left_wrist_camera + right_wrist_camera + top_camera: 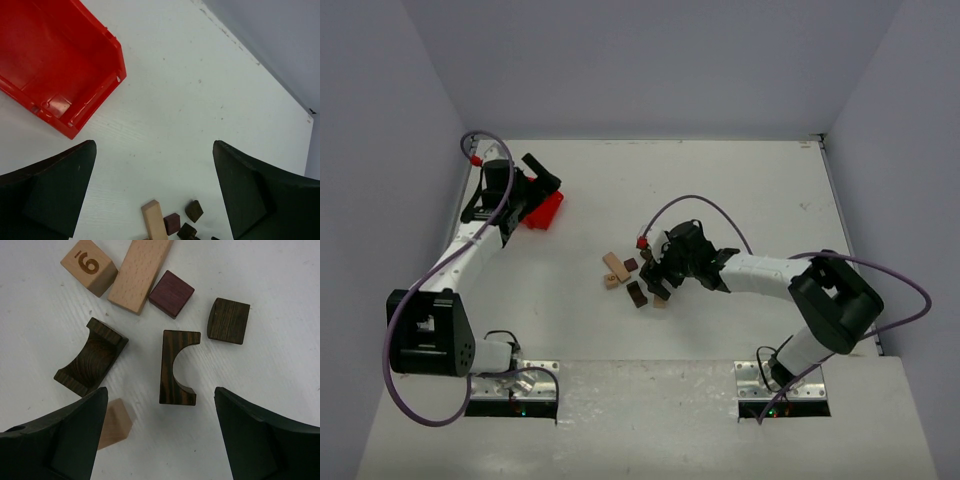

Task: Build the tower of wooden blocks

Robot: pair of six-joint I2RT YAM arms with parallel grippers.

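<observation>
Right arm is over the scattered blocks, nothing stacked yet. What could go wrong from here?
The open right gripper brackets the dark arch block, but a tan block lies partly beneath one finger: descending could knock it. The arch's curved cut-out faces the other finger, so the grip may twist it.

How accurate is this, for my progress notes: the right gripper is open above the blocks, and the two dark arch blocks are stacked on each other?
Not stacked: in the right wrist view the two dark arch blocks lie apart on the table; the rest holds.
</observation>
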